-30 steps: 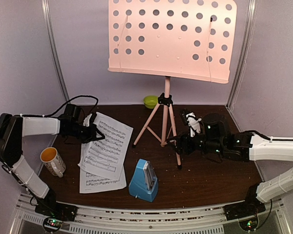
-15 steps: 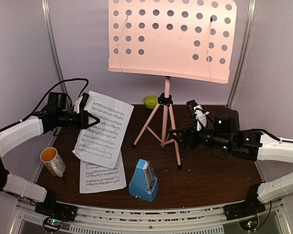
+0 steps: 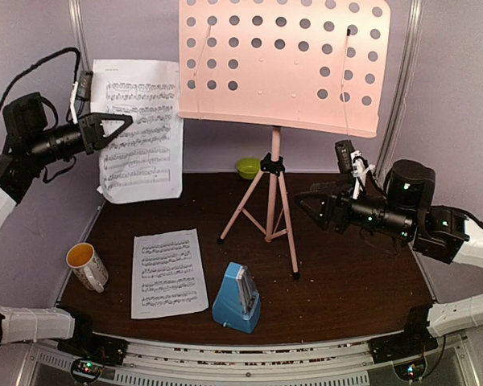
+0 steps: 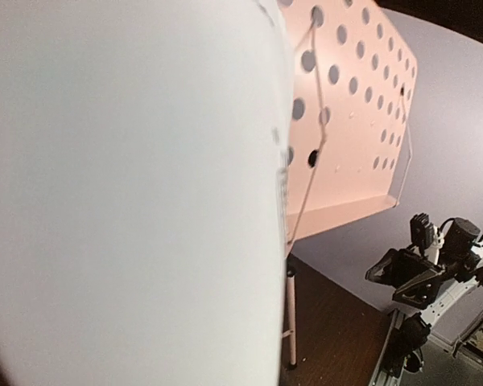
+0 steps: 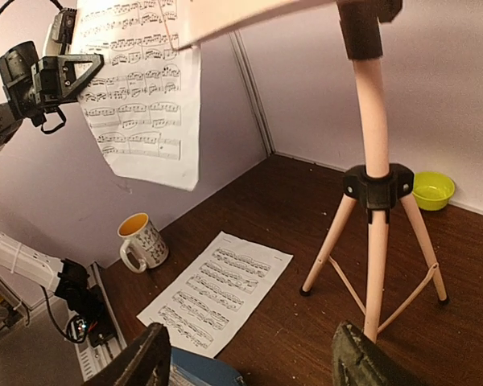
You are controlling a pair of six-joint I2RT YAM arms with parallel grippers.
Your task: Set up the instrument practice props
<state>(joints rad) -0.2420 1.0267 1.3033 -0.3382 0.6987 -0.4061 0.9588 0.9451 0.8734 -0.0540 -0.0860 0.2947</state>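
Observation:
The pink music stand (image 3: 275, 185) stands at the back centre, its perforated desk (image 3: 282, 60) high up. My left gripper (image 3: 113, 125) is shut on one sheet-music page (image 3: 139, 133) and holds it in the air, left of the desk. In the left wrist view the page (image 4: 129, 193) fills most of the frame and hides the fingers. A second sheet-music page (image 3: 168, 272) lies flat on the table. The blue metronome (image 3: 238, 298) stands at the front centre. My right gripper (image 3: 312, 205) is open and empty, hovering right of the stand's legs (image 5: 370, 249).
A white mug with orange inside (image 3: 87, 265) stands at the left edge. A lime-green bowl (image 3: 248, 167) sits behind the stand. Purple walls close in the back and both sides. The stand's three legs spread over the table's middle.
My left gripper has lifted the upper page off the table, up and to the left, to desk height. My right gripper has risen a little and drawn back to the right.

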